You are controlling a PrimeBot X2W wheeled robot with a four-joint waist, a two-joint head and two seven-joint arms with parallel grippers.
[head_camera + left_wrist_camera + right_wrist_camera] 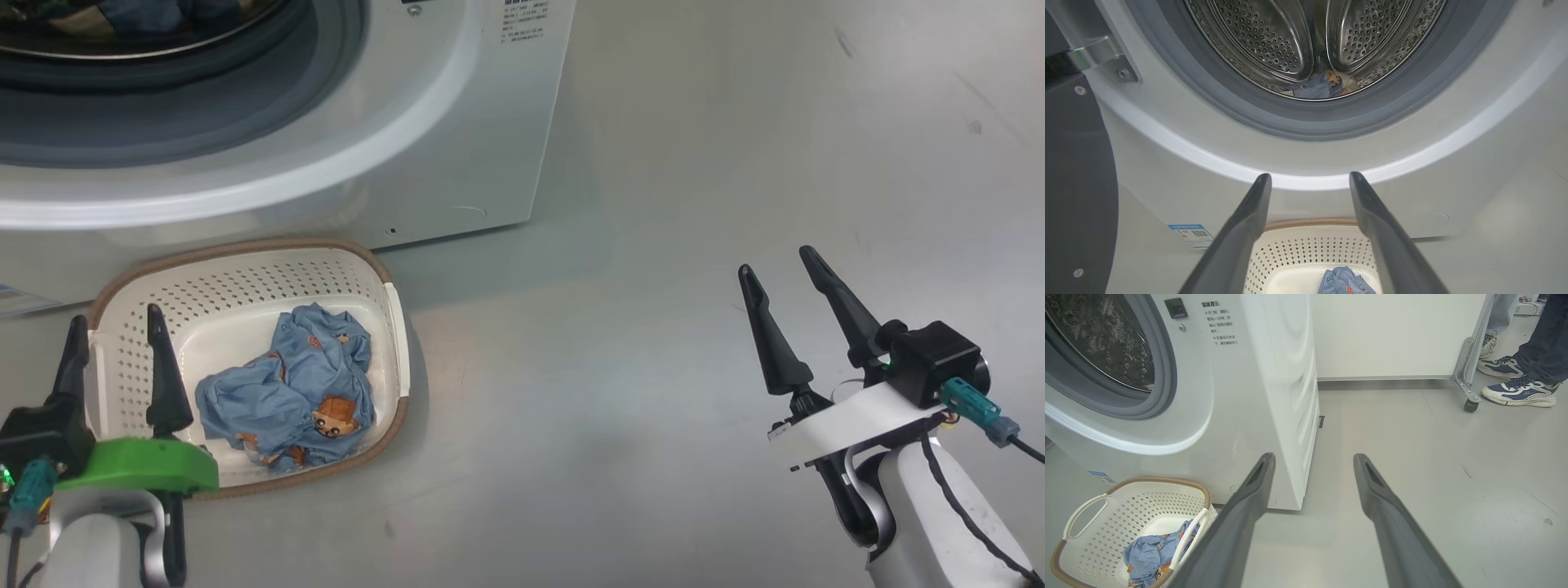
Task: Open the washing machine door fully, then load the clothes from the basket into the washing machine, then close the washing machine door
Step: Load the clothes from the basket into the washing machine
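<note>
left end effector (pixel 115 318) spread, empty, hanging over near edge of basket (pixel 245 253) | right end effector (pixel 775 260) spread too, empty, over the floor (pixel 653 367) well off to the right | clothes (pixel 286 384) bunched in basket, just in front of washer (pixel 457 122) | door (pixel 1077 183) swung open | one blue piece (pixel 1318 87) in drum (pixel 1257 41)

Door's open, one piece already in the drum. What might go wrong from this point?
The open left tool sits over the basket wall, left of the blue clothes; dropping straight down may hit plastic or tip it. The bunched clothes may trail on the way up and snag on the grey gasket.
</note>
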